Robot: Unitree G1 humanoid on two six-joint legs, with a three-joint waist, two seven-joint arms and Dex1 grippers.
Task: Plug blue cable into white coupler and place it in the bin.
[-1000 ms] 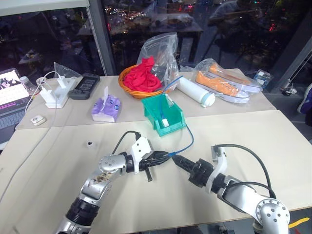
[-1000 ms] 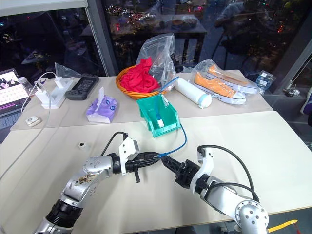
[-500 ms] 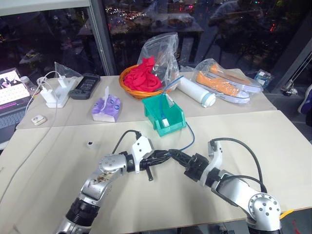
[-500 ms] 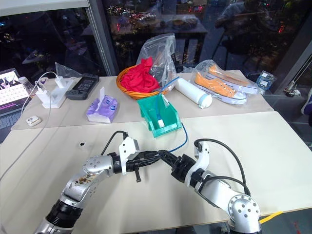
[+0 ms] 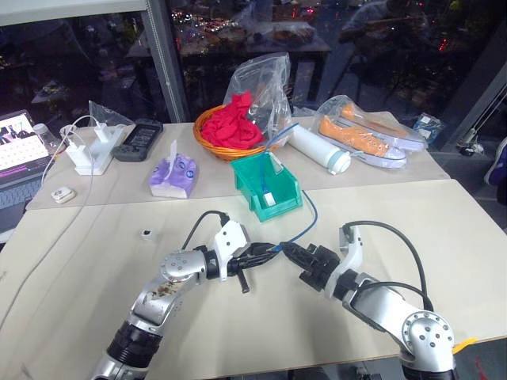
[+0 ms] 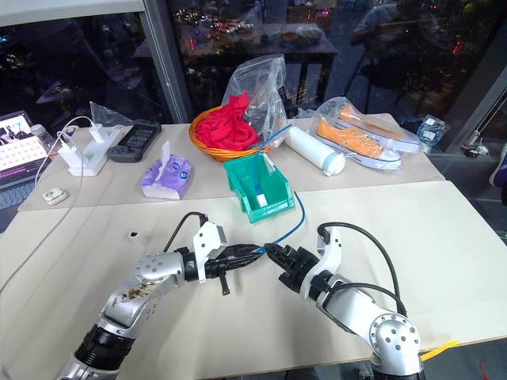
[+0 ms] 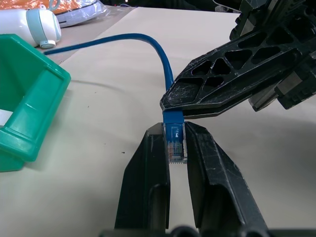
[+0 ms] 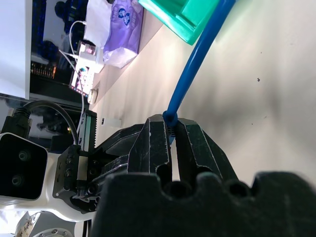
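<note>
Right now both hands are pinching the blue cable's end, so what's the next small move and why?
Probably let the left hand go. It clamps the plug of the blue cable, and the right hand has gripped the cord just behind it, so the left hand could then fetch the white coupler.

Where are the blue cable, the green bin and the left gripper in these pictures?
blue cable (image 7: 167, 63), left wrist view, on the cord just above the plug.
bin (image 5: 285, 187), left eye view, on its right side wall.
left gripper (image 7: 175, 144), left wrist view, between the fingertips, shut on the cable's plug.
</note>
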